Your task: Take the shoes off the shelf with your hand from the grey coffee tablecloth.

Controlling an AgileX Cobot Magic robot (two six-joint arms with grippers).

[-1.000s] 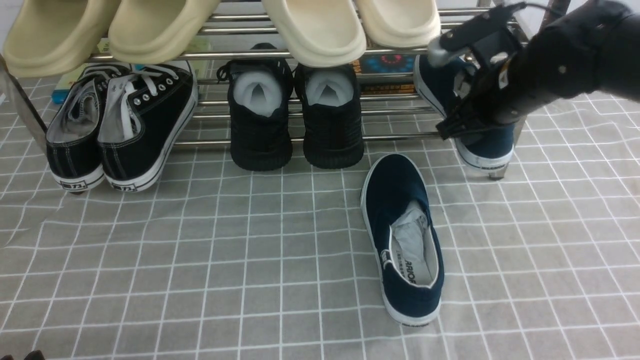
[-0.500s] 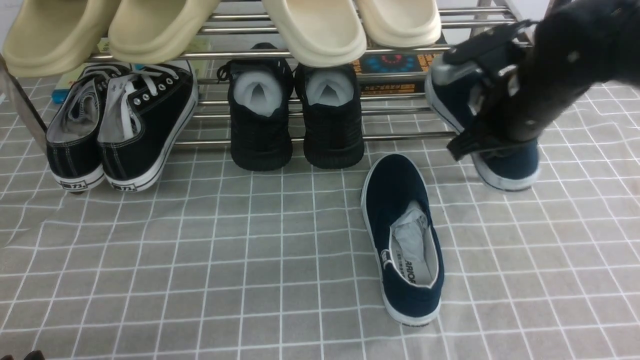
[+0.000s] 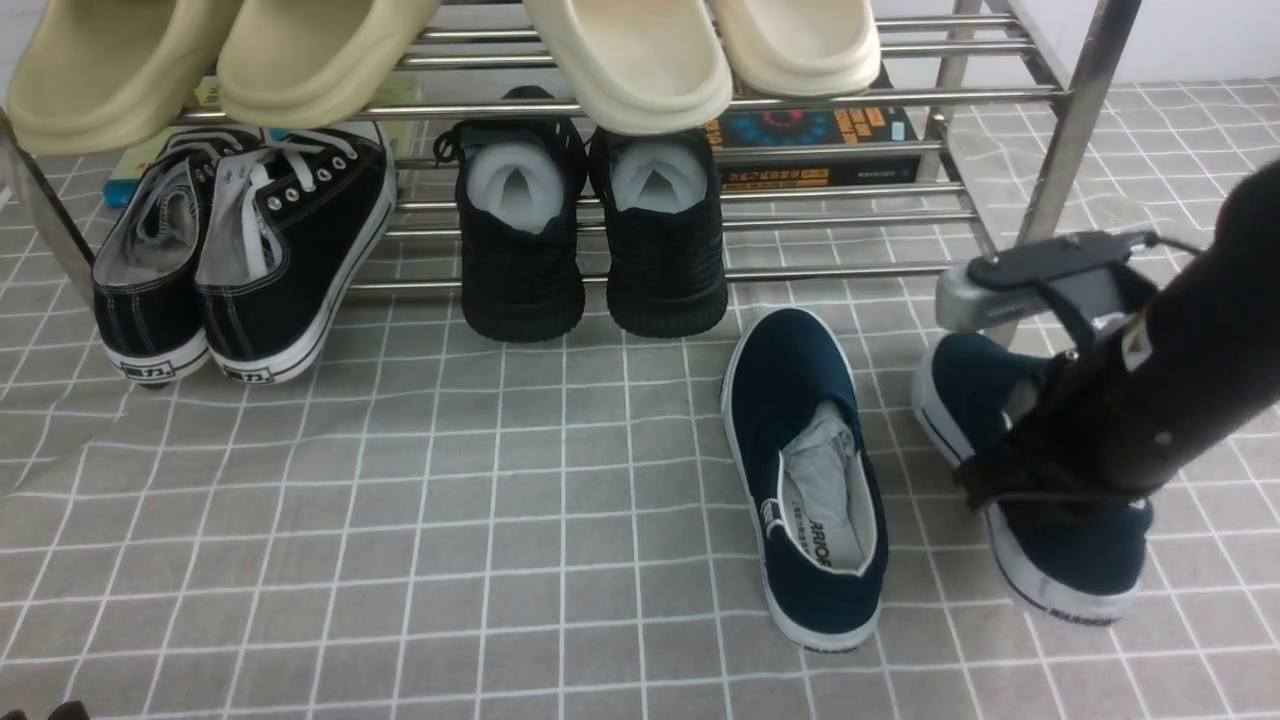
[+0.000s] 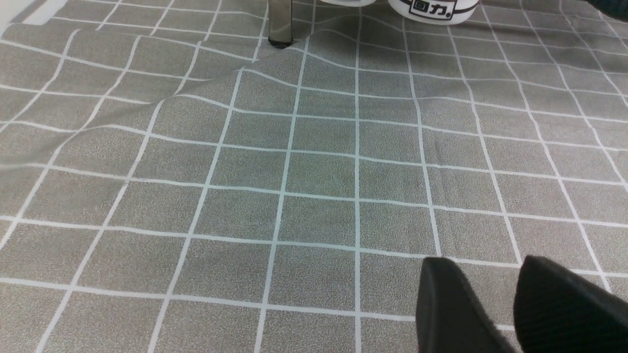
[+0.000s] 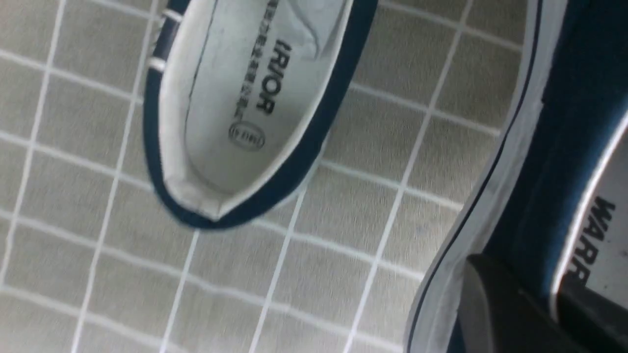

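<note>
Soft, even light, faint shadows; glare streaks the shelf [image 3: 980, 97] at twelve o'clock; right wrist view blurred.

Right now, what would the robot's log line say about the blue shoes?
right fingers: holding blue shoe, off shelf | other blue shoe: on cloth | left fingers: empty

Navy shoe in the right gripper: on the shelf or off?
Off. The shoe is in front of the shelf, over the tablecloth, right gripper pinching its side wall.
</note>
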